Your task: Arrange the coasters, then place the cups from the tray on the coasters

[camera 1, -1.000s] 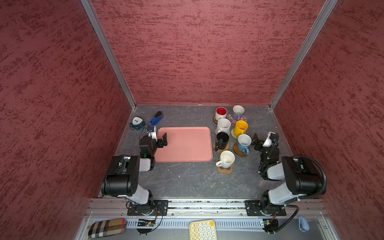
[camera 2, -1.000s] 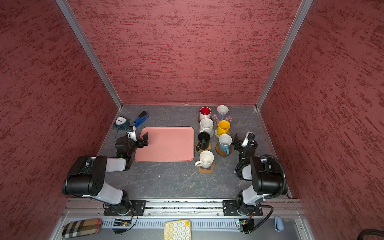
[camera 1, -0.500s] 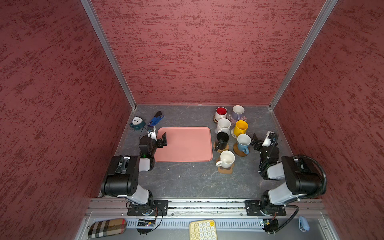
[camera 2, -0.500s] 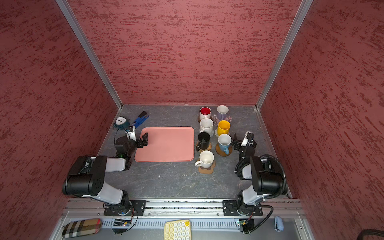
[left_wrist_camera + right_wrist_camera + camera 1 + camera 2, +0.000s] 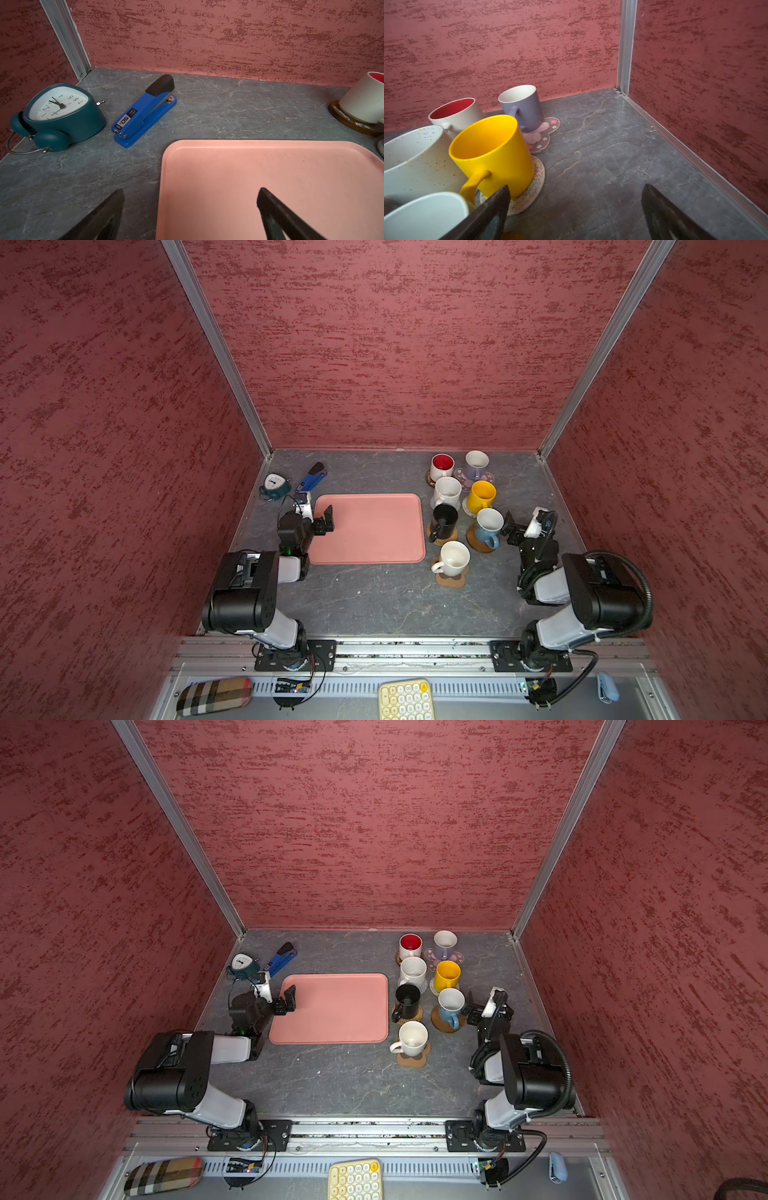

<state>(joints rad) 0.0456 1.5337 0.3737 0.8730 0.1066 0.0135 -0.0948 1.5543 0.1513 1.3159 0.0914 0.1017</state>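
1. keypad (image 5: 405, 699), pale yellow, and a plaid case (image 5: 214, 695) lie on the front ledge nearest me.
2. left gripper (image 5: 191, 189) stands spread wide and holds nothing. one finger hangs over the left edge of the tray (image 5: 374, 531), the other over the grey table (image 5: 374, 601).
3. right gripper (image 5: 576, 186) is also spread wide and empty, just beside the light blue mug (image 5: 488, 524). i cannot tell whether a finger touches it.
4. the salmon-pink tray lies flat on the table between the arms, left of all the mugs.
5. plain white mug (image 5: 455, 558) stands upright on the brown paw-print coaster (image 5: 451, 581), just off the tray's near right corner.
6. behind it, the black mug (image 5: 444, 520) sits on the tan rattan coaster (image 5: 451, 537). the light blue mug sits on an amber-brown disc (image 5: 476, 543) beside it.
7. further back stand the speckled white mug (image 5: 446, 491) and the yellow mug (image 5: 481, 495). the yellow one is on the beige woven coaster (image 5: 533, 182). what lies under the speckled one is mostly hidden.
8. nearest the back wall, the red-lined white mug (image 5: 441, 466) rests on a second amber-brown disc (image 5: 349, 122). the lavender mug (image 5: 476, 462) rests on the pink flower coaster (image 5: 488, 479).
9. in the far left corner, a teal alarm clock (image 5: 274, 485) and a blue stapler (image 5: 311, 477) lie side by side.
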